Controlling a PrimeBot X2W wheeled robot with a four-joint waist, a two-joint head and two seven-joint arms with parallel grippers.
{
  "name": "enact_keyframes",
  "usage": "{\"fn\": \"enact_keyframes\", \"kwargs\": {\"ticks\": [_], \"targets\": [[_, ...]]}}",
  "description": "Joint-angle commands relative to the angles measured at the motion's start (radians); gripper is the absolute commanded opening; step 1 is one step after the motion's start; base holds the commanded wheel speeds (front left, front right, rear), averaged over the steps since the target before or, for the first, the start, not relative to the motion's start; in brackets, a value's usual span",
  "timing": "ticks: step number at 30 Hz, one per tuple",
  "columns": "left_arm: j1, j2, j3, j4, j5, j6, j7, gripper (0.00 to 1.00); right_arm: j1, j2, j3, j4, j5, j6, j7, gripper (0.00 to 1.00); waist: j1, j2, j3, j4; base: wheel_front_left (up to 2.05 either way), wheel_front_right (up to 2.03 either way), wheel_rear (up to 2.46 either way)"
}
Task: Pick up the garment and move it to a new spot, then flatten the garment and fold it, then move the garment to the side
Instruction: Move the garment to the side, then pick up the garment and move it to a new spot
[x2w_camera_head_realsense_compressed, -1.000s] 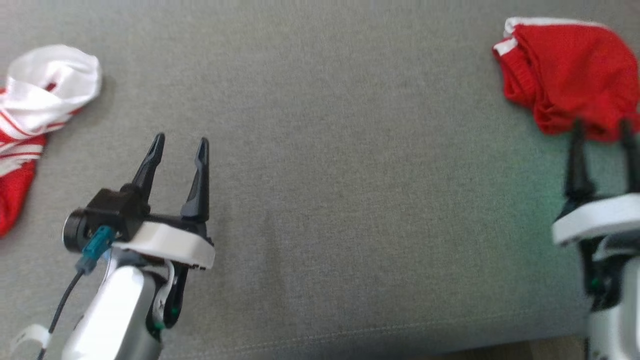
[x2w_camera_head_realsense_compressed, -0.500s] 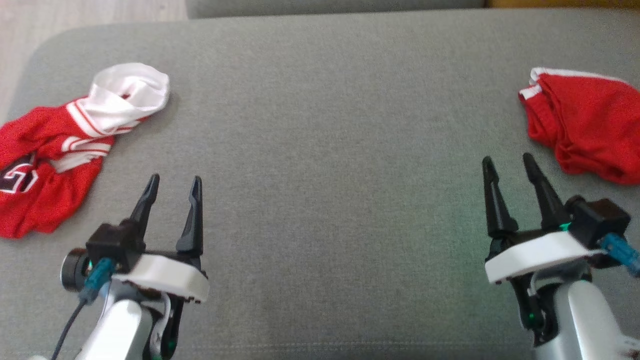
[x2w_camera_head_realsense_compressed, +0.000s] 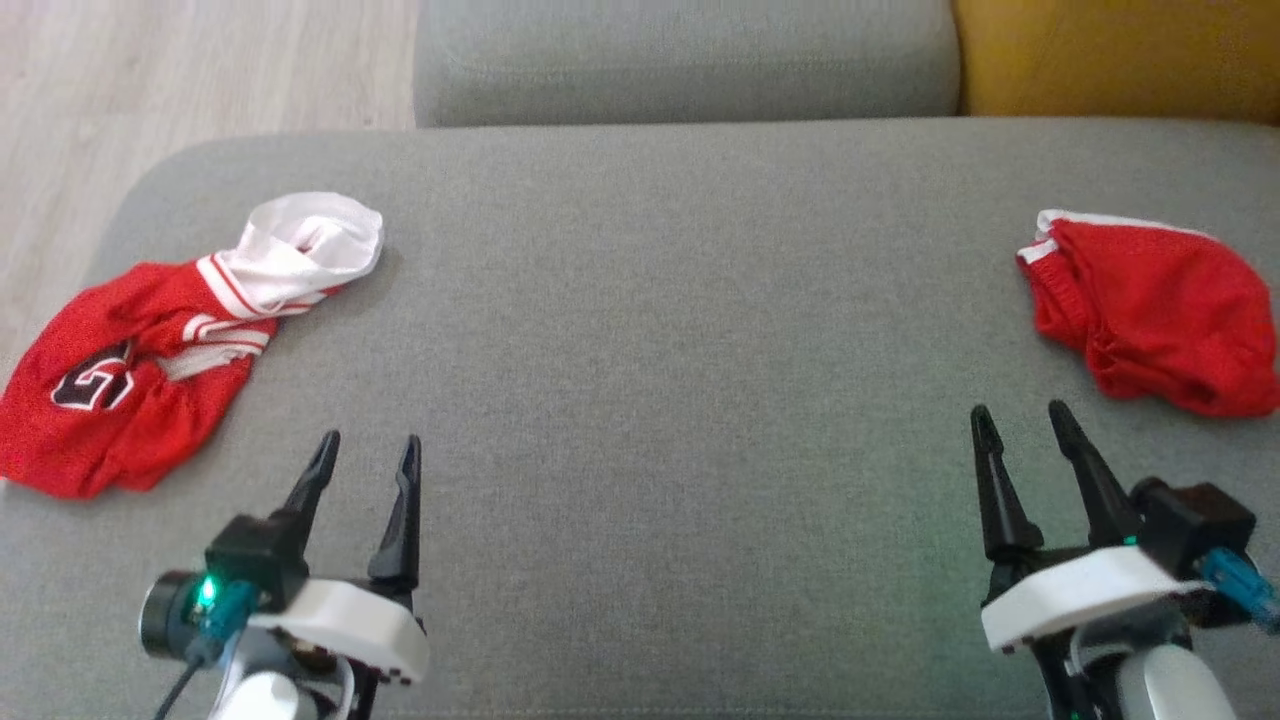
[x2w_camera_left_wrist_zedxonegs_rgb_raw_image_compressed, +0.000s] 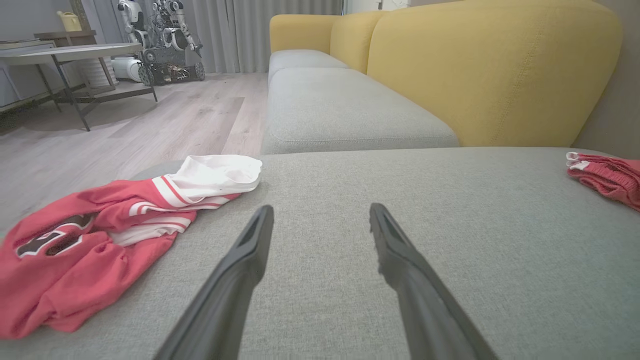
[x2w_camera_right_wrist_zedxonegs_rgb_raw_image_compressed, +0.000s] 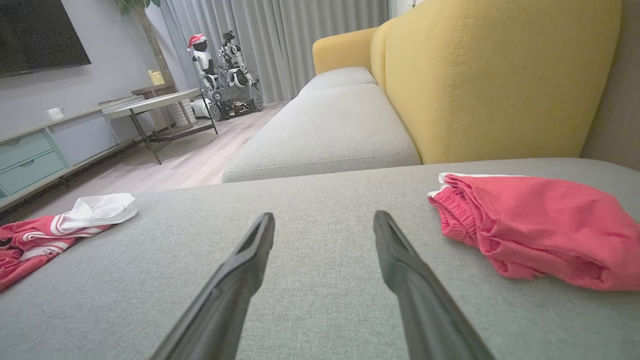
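Observation:
A crumpled red and white jersey garment (x2w_camera_head_realsense_compressed: 130, 370) lies at the left end of the grey sofa cushion (x2w_camera_head_realsense_compressed: 680, 350). A bunched red garment with white trim (x2w_camera_head_realsense_compressed: 1160, 310) lies at the right end. My left gripper (x2w_camera_head_realsense_compressed: 370, 440) hovers open near the front edge, right of the jersey and apart from it. My right gripper (x2w_camera_head_realsense_compressed: 1019, 410) is open too, just short of the red garment and not touching it. The left wrist view has the open left gripper (x2w_camera_left_wrist_zedxonegs_rgb_raw_image_compressed: 321, 207) with the jersey (x2w_camera_left_wrist_zedxonegs_rgb_raw_image_compressed: 100, 240) to its left. The right gripper (x2w_camera_right_wrist_zedxonegs_rgb_raw_image_compressed: 325, 215) points past the red garment (x2w_camera_right_wrist_zedxonegs_rgb_raw_image_compressed: 535, 225).
A yellow backrest (x2w_camera_head_realsense_compressed: 1110, 50) rises behind the cushion at the right, with a second grey seat (x2w_camera_head_realsense_compressed: 680, 50) beyond. Wooden floor (x2w_camera_head_realsense_compressed: 150, 80) lies past the cushion's rounded left corner. A table (x2w_camera_left_wrist_zedxonegs_rgb_raw_image_compressed: 70, 52) and parked robots (x2w_camera_left_wrist_zedxonegs_rgb_raw_image_compressed: 160, 40) stand far off.
The head camera has tilted up, so more of the sofa shows. My right gripper has drawn back from the red garment's edge toward the front. Both grippers stay open.

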Motion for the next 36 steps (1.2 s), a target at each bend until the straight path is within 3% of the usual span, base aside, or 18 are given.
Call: {"fn": "enact_keyframes", "kwargs": {"ticks": [1, 16, 36], "targets": [[-0.030, 0.028, 0.034, -0.039, 0.007, 0.007, 0.002, 1.00, -0.018, -0.003, 0.017, -0.044, 0.000, -0.001, 0.003, 1.00, 0.0000, -0.0001, -0.016, -0.001, 0.00, 0.00, 0.00], [0.006, 0.043, 0.035, -0.075, 0.009, 0.042, 0.021, 1.00, 0.031, -0.003, -0.016, -0.111, -0.020, -0.001, 0.042, 1.00, 0.0000, -0.0001, -0.045, 0.000, 0.00, 0.00, 0.00], [0.005, 0.052, 0.027, -0.081, 0.004, 0.058, 0.028, 1.00, 0.043, -0.003, -0.022, -0.127, -0.022, -0.001, 0.056, 1.00, 0.0000, -0.0001, -0.047, -0.001, 0.00, 0.00, 0.00]]}}
